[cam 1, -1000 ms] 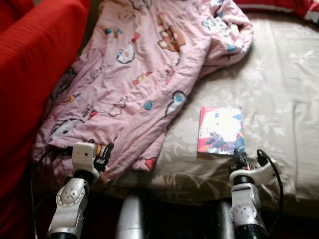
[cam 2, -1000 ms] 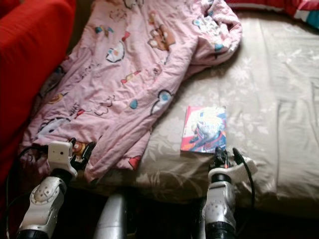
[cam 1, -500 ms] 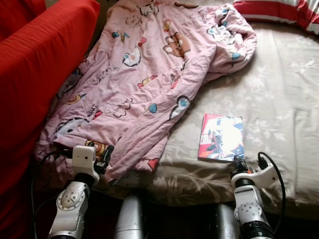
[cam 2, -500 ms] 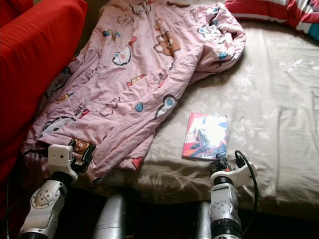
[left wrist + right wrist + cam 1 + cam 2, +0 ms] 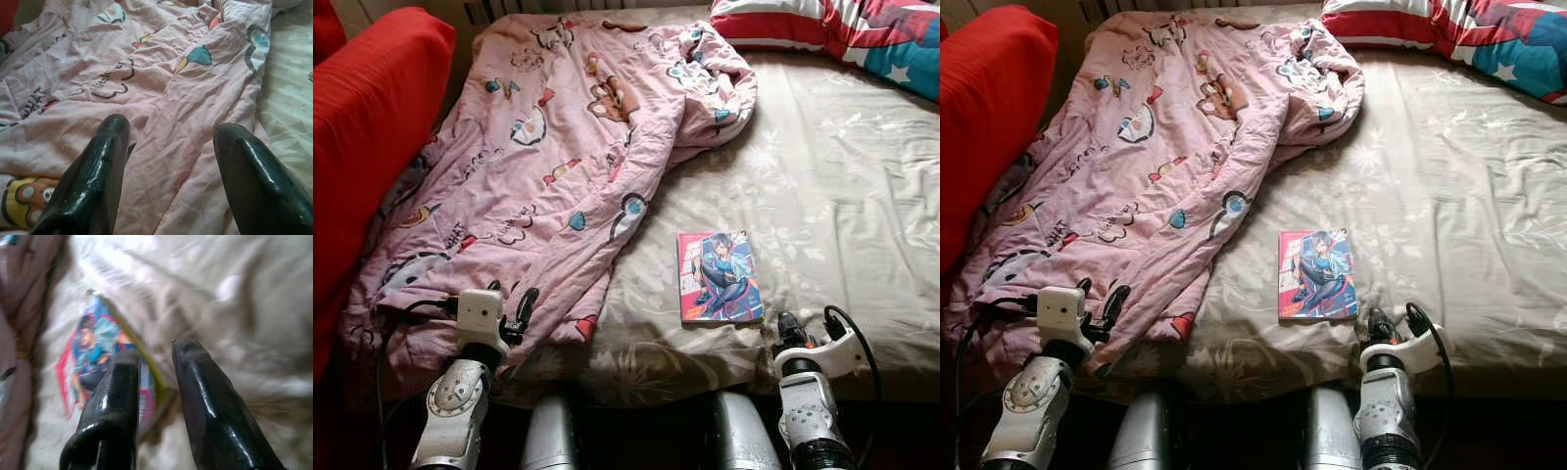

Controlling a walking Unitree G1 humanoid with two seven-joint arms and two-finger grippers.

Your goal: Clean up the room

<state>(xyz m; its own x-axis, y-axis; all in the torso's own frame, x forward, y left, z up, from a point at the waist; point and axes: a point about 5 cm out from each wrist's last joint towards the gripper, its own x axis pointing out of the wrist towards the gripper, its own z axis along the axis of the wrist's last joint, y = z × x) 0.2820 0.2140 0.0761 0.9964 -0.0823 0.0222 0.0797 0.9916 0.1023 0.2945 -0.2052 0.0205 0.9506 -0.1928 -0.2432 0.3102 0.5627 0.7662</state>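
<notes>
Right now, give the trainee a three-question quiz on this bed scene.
1. True or false: the book lies on top of the pink quilt.
2. Which gripper is nearest the book? A) left gripper B) right gripper
3. Fill in: the left gripper's fingers hover over the ____ quilt.

Key: 1 false, it lies on the beige sheet beside the quilt. 2 B. 3 pink.

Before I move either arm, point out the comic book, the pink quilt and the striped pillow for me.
comic book (image 5: pixel 718 276): left eye view, middle of its front cover.
pink quilt (image 5: pixel 538 166): left eye view, flat printed middle of its top side.
striped pillow (image 5: pixel 1400 22): right eye view, red and white striped end.
</notes>
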